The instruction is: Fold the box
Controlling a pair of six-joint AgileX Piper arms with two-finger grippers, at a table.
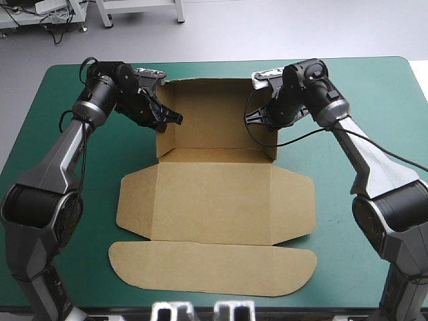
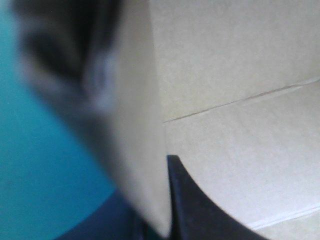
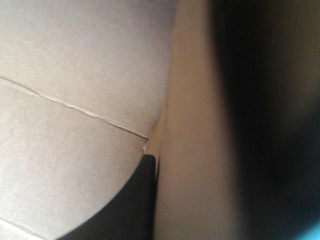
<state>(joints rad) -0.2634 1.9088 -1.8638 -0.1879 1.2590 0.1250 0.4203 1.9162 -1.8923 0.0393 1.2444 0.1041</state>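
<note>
The brown box (image 1: 214,200) lies in the middle of the table, on the teal-green cover (image 1: 348,100). Its long way runs from the far edge of the table toward the robot. The far part has its walls standing up. The near part lies flat, with a wide lid panel and a long rounded flap (image 1: 214,267) closest to the robot.

The left gripper (image 1: 167,119) is at the left side wall (image 1: 161,142). The right gripper (image 1: 257,119) is at the right side wall (image 1: 271,144). The two grippers are level with each other, one on each side of the raised part. Neither arm is nearer.

Both arms reach forward from the near corners. Then they bend in at the wrist, so the grippers point mostly down, tilted a little.

In the left wrist view, one black finger (image 2: 200,215) is inside the box, and the brown wall stands right against it. The left gripper pinches that wall. In the right wrist view, a black finger (image 3: 130,210) also sits inside, tight against its wall. That gripper pinches too.

I think the side walls are being held up so they can be tucked in. The walls lie between the fingers, so both grippers should move together, or the board may twist.
</note>
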